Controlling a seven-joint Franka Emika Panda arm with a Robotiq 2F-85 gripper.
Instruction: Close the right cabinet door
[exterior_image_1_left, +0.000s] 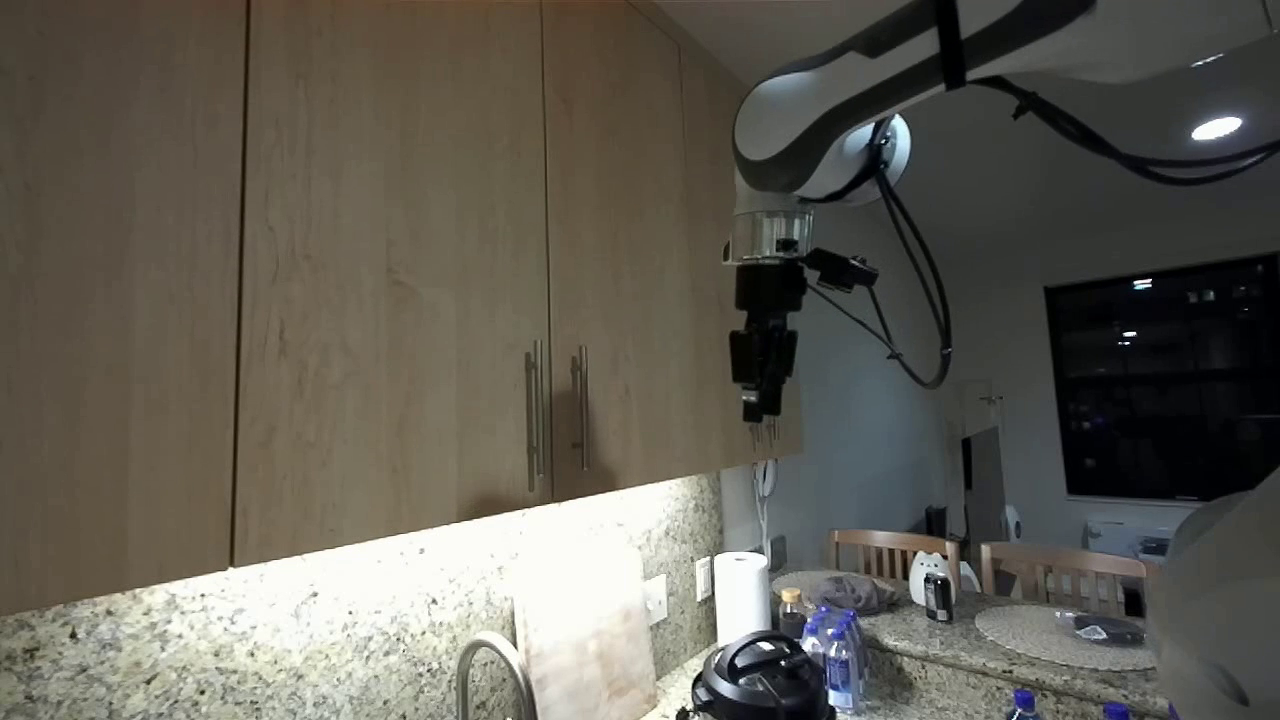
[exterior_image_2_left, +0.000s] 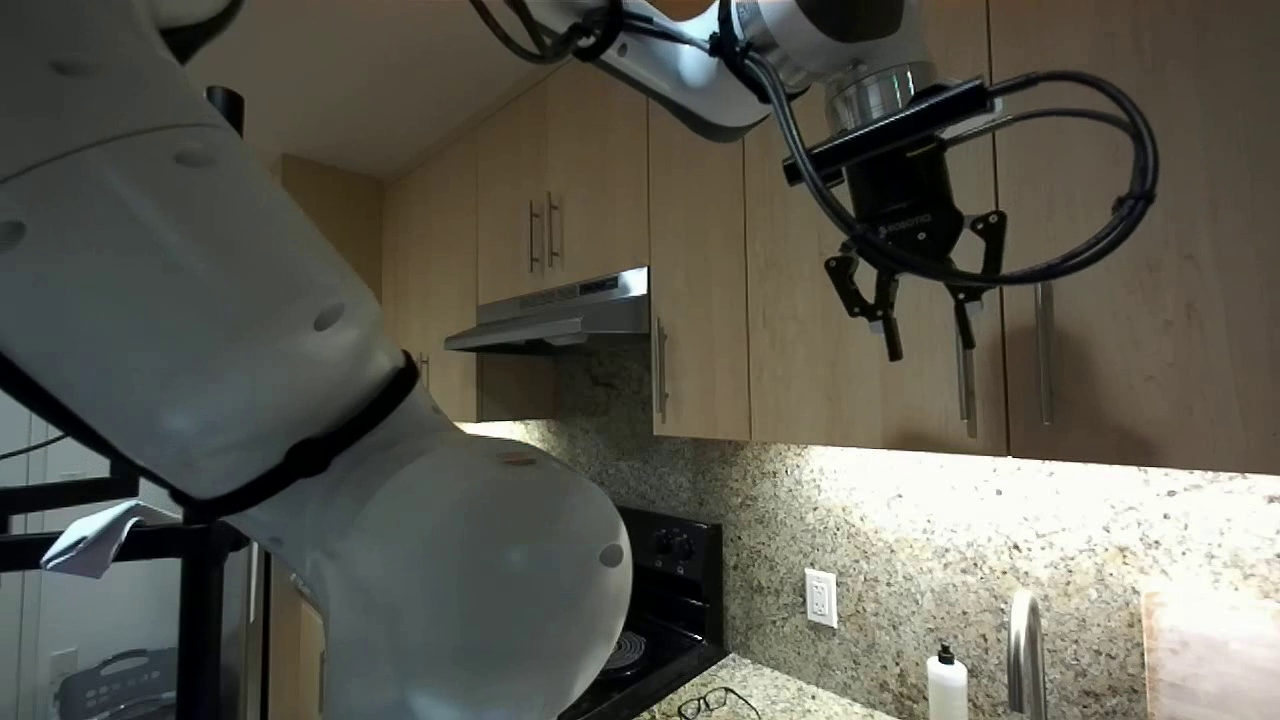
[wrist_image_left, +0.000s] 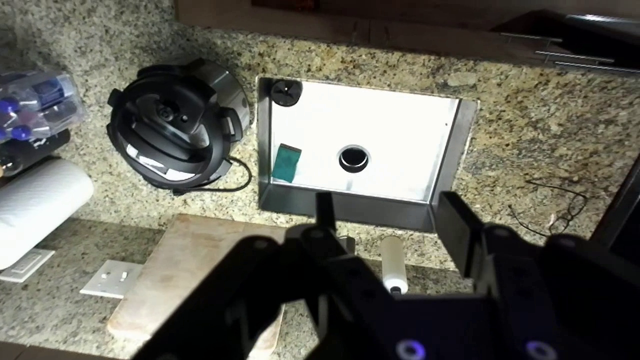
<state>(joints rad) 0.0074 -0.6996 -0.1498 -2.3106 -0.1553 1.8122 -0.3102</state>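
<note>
The gripper (exterior_image_2_left: 930, 345) points down, its jaws well apart and holding nothing, in front of the upper cupboards (exterior_image_2_left: 810, 350). The right cabinet door (exterior_image_1_left: 620, 250) there is closed, flush beside the left-hand door (exterior_image_1_left: 395, 270). Below, the wrist view shows the sink (wrist_image_left: 405, 135).

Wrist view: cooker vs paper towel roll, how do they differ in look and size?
The cooker is mostly black, the paper towel roll white. The cooker has a glossy top; the roll looks matte. The cooker is wider, the roll slimmer. Both stand on the counter.
</note>
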